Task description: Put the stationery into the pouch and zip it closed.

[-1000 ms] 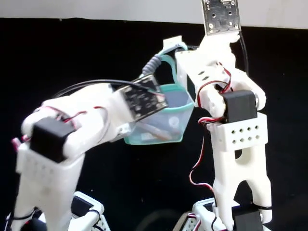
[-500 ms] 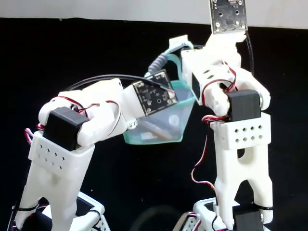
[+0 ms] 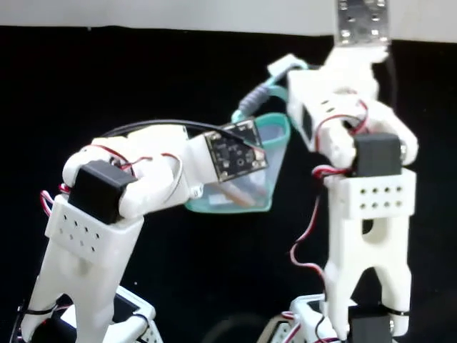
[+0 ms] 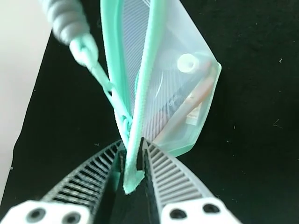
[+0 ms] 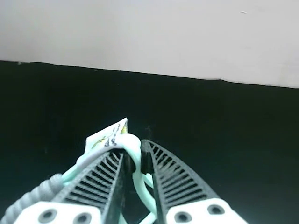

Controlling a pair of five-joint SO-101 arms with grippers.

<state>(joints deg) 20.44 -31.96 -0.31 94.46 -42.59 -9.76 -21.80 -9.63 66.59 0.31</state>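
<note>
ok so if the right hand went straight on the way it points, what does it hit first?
Looks free past the zip cord that the right hand grips: only the black surface ahead, then the pale wall. Depth is unclear, so surface first is my guess.

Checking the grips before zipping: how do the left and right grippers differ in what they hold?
The left gripper is shut on the pouch edge; the right gripper is shut on the mint pull cord. In the high view the right one is above the left. Both are shut.
</note>
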